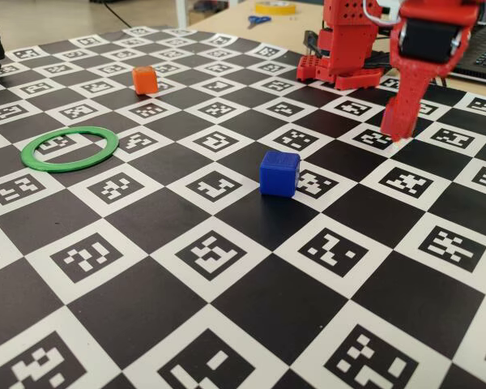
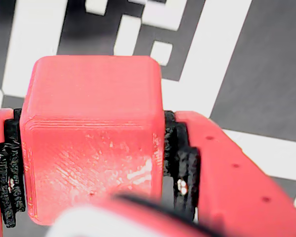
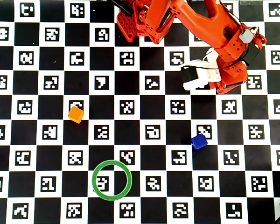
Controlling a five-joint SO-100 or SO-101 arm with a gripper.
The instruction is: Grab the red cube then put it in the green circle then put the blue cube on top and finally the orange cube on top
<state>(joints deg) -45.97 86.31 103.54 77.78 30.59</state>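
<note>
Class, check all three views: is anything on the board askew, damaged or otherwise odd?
Nothing stands out. The ring lies flat and empty, the blue cube and orange cube sit apart and intact, and the end effector grips the red cube squarely.

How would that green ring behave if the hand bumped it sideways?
The green ring looks thin and lies flat on the checkered board, so it would probably slide rather than tip or roll. It looks like light plastic, so a small nudge may shift it. Its low profile may make it awkward to pinch.
</note>
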